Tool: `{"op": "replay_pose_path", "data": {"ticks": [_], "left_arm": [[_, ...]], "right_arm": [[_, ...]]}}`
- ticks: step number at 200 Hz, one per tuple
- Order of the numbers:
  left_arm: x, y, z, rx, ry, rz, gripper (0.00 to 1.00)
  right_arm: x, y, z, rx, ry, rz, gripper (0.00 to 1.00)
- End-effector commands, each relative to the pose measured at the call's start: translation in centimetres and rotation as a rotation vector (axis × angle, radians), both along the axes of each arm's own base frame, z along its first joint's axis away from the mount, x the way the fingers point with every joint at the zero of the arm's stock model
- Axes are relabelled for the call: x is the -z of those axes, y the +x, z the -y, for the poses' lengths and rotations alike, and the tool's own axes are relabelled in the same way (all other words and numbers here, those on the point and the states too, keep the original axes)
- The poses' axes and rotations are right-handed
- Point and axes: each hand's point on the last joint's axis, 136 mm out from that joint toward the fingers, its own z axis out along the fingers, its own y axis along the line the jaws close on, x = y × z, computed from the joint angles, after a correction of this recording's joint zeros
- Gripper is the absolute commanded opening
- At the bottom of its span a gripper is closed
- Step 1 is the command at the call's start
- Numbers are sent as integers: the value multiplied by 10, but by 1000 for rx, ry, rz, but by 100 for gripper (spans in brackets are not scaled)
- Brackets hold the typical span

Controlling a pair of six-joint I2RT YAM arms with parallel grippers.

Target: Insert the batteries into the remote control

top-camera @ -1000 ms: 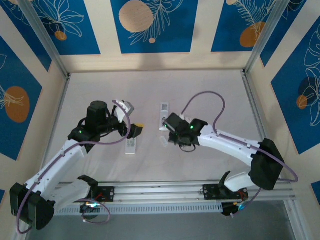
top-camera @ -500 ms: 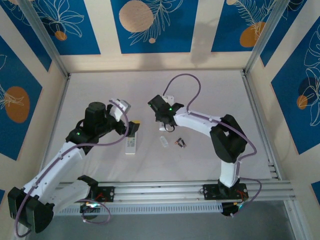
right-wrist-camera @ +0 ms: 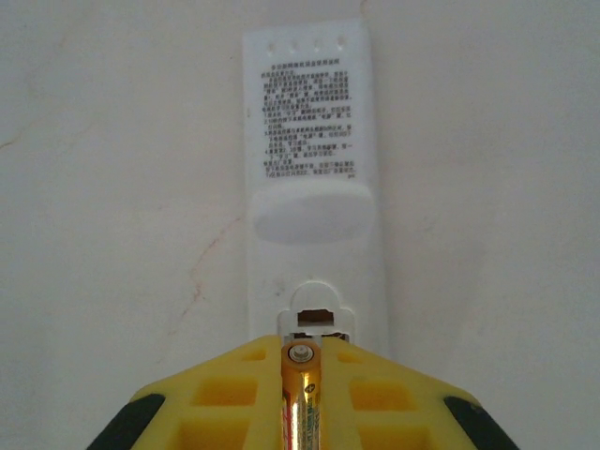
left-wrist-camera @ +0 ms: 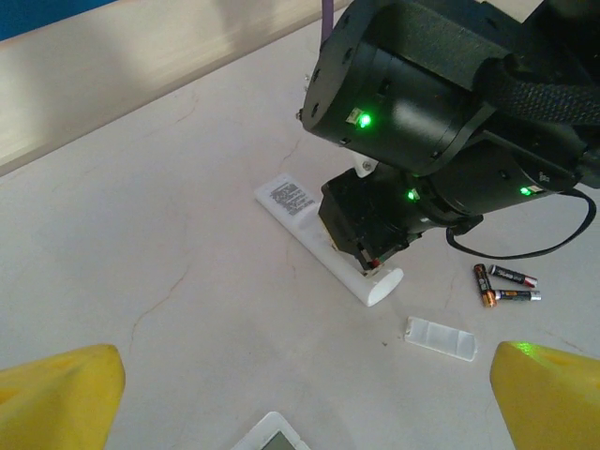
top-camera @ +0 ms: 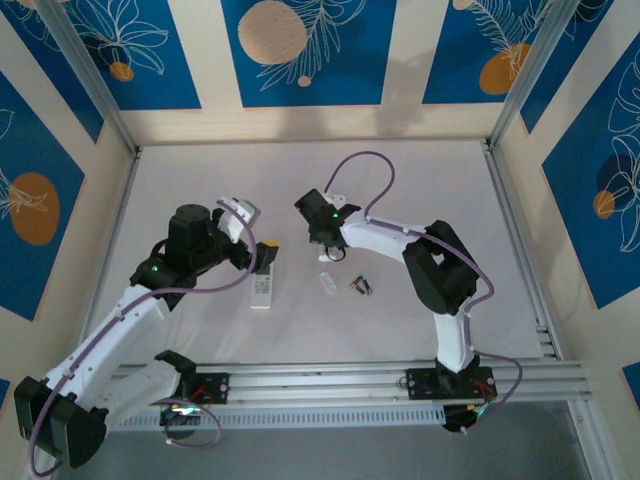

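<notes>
Yellow right fingers (right-wrist-camera: 225, 398) are clamped on a copper-toned battery (right-wrist-camera: 302, 403). It runs lengthwise between them, with its end cap pointing at the open battery bay (right-wrist-camera: 314, 323) of the remote control (right-wrist-camera: 314, 178). The remote control lies face down with its printed label up, about mid-desk and a little towards the far edge. The battery's tip sits right at the mouth of the bay; whether it touches the contacts cannot be told.

From the left wrist, the black body of the right arm hangs over the end of the remote control that holds the bay. A small cluster of loose batteries (left-wrist-camera: 506, 284) lies on the pale desk (left-wrist-camera: 141, 234), apart from the remote control, on its near-edge side and a little towards the right edge. A white ribbed cover (left-wrist-camera: 441, 337) rests just beside them, nearer the left edge and not touching them.

The left fingers (left-wrist-camera: 66, 394) are spread wide apart and hold nothing. A second remote (top-camera: 262, 290) lies on the desk near them, face up, between the cover and the left edge.
</notes>
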Motion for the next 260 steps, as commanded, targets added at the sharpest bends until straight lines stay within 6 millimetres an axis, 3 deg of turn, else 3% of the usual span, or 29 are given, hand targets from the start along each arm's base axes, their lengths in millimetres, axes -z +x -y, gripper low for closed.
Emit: {"op": "replay_pose_path", "data": {"ticks": [1,82,118,172,207,240,260], "left_arm": [[-6,-2,0,2,2,16,100],[-6,-2,1,6,3,15,100],[-6,-2,1,6,4,15,100],[-5,-2,1,9,4,13,100],[-5,-2,1,9,4,13,100],[-6,-2,2,12,3,13,100],[-6,-3,1,9,4,14,100]], "right_arm": [[4,2,-6,16,23,-21,14],[19,-11,-4,64,34,-101,14],[25,-17,-7,72,53,-146,19],[7,-16,-5,69,66,-148,25],[-14,-11,-2,52,84,-118,25],[-11,-2,8,24,45,-114,23],[-5,1,1,-37,36,-130,23]]}}
